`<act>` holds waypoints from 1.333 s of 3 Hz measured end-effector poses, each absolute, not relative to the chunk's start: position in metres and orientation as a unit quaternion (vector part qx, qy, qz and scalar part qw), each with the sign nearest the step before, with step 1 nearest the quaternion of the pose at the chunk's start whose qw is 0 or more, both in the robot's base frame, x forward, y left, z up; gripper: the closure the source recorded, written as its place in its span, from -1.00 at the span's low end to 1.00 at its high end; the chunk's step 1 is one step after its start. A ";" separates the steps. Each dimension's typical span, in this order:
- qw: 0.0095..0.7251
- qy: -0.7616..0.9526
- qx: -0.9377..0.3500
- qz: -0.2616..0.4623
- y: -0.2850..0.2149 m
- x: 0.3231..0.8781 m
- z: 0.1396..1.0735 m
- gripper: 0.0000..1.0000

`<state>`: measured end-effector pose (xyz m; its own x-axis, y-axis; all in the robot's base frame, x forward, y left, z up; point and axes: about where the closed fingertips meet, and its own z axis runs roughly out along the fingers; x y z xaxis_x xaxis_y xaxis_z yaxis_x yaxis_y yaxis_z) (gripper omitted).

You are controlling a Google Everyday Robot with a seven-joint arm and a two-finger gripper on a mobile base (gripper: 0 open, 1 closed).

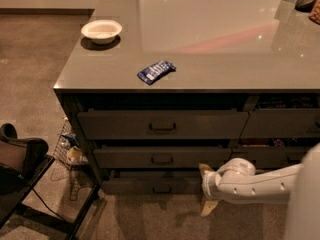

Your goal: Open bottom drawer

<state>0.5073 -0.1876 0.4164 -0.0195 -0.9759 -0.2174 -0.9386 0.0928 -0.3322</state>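
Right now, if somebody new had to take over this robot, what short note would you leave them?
The claw is open and empty, held low just right of the handle of the bottom drawer, not touching it.
The bottom drawer, lowest of three, looks shut.
Done: nothing on the drawer itself yet.
Left: move the claw left onto the handle, close on it, and pull the drawer out.
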 end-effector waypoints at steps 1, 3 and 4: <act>0.193 0.720 -0.666 -0.030 -0.172 0.519 0.364 -1.00; 0.192 0.710 -0.678 -0.011 -0.132 0.534 0.243 -1.00; 0.177 0.694 -0.698 -0.018 -0.121 0.539 0.214 -1.00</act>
